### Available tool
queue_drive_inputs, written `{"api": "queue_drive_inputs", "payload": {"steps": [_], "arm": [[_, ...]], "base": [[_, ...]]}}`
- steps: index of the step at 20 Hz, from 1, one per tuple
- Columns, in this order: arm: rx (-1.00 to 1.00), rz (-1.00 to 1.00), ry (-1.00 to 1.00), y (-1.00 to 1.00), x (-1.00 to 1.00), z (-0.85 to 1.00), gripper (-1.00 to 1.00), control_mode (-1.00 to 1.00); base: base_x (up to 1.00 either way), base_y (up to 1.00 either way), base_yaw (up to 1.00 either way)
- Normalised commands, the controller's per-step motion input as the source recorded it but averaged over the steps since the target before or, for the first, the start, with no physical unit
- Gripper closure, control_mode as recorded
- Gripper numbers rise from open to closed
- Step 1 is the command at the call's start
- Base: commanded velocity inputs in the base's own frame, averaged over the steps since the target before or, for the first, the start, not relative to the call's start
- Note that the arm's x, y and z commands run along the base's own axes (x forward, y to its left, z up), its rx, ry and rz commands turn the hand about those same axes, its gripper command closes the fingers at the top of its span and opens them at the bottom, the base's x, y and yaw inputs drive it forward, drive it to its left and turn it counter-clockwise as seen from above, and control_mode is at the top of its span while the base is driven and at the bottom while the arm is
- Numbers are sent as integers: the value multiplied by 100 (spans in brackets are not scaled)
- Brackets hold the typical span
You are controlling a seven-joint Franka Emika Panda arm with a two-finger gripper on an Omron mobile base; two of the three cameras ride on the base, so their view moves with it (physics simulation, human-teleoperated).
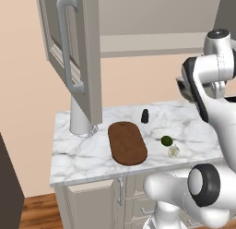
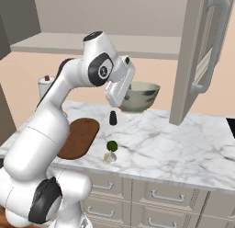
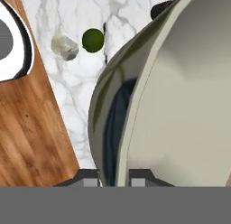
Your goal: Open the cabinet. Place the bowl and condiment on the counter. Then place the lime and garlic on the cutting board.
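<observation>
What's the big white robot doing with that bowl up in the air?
The white robot arm's gripper has its jaws pinched on the rim of the deep grey-green bowl, holding it above the white marble counter. The grey-beige wall cabinet door is open. The small dark bottle already stands on the counter. The green lime and off-white garlic bulb lie beside the brown wooden cutting board, not on it yet.
</observation>
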Motion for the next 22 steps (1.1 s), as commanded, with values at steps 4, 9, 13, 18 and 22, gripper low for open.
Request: {"api": "queue_drive_inputs", "payload": {"steps": [4, 9, 13, 18, 22], "arm": [[0, 16, 11, -3, 0, -48, 100, -100], [0, 14, 11, -4, 1, -39, 100, -100], [0, 11, 10, -5, 17, -29, 100, -100], [0, 9, 8, -4, 31, -23, 100, -100], [0, 9, 2, -9, 47, -46, 100, -100]], "base": [[0, 0, 0], [0, 0, 0], [0, 0, 0], [0, 0, 0], [0, 0, 0]]}}
